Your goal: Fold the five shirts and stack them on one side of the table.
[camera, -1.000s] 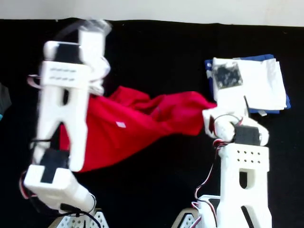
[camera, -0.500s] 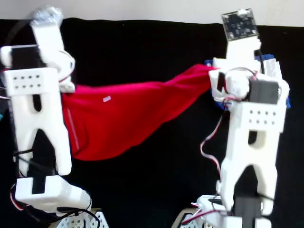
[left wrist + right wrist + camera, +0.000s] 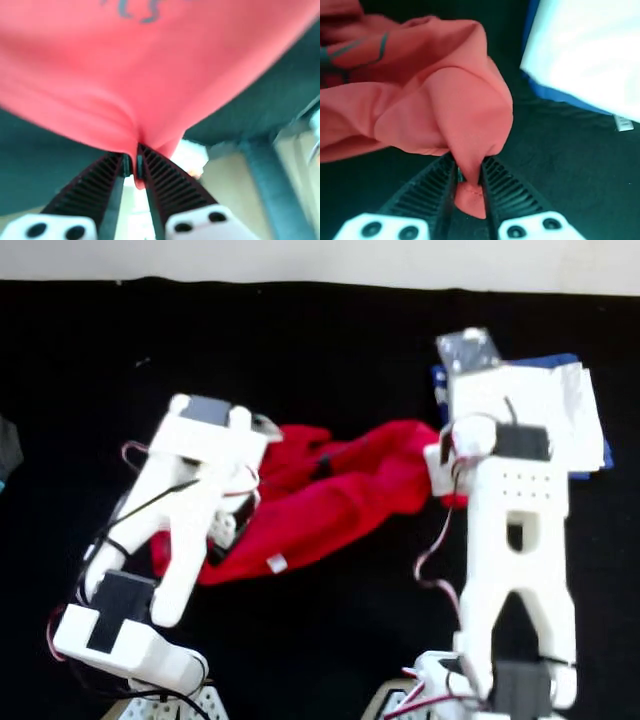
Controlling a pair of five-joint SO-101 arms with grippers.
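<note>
A red shirt [image 3: 330,502] hangs bunched between the two arms over the black table [image 3: 330,350]. My left gripper [image 3: 136,162] is shut on a pinch of the red shirt [image 3: 145,70], at the cloth's left end in the high view. My right gripper [image 3: 467,176] is shut on another fold of the red shirt [image 3: 435,105], at its right end near the stack. A folded white shirt [image 3: 545,415] lies on a folded blue shirt [image 3: 600,455] at the back right; the white shirt [image 3: 590,50] and blue shirt [image 3: 560,92] lie just beyond my right gripper.
The left arm [image 3: 180,530] leans over the table's left half, the right arm [image 3: 515,540] stands upright at the right. A pale wall strip [image 3: 320,260] runs along the table's far edge. Bare black cloth lies in front of the shirt.
The left arm has come down and drawn closer to the right one. The red shirt, stretched taut between them half a second ago, now sags in a bunch. The left arm has swung toward the middle.
</note>
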